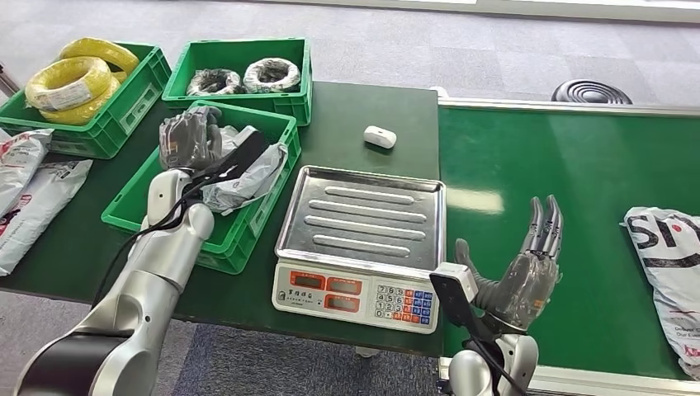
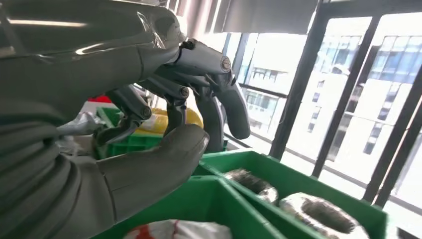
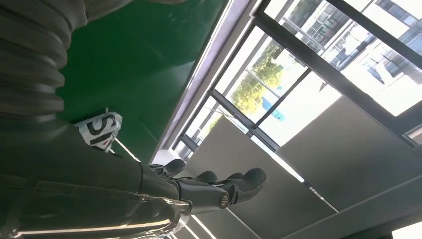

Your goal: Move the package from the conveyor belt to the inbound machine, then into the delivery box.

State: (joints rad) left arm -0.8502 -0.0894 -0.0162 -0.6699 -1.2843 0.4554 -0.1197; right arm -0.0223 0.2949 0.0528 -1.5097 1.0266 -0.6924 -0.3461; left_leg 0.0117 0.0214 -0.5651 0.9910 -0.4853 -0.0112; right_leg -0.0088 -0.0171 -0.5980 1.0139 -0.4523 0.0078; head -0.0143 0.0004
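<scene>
The green conveyor belt [image 1: 578, 190] stretches wide on my right, and the white package [image 1: 669, 272] lies at its right edge, well apart from my hands. The scale [image 1: 363, 247] sits at the table's front edge. My right hand [image 1: 528, 276] hovers over the belt, fingers straight and spread, empty. My left hand [image 1: 190, 136], fingers loosely curled and holding nothing, hangs above the green delivery box [image 1: 272, 206] and its grey bags [image 1: 243, 177].

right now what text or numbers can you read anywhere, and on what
"SI", large black letters cut off at the edge, on the white package on the conveyor belt.
Small grey print lower on that package: too small to read.
Scale displays and red labels: too blurred to read; keypad: digits 0 to 9.
Mailer bags at the table's left edge: markings illegible.
</scene>
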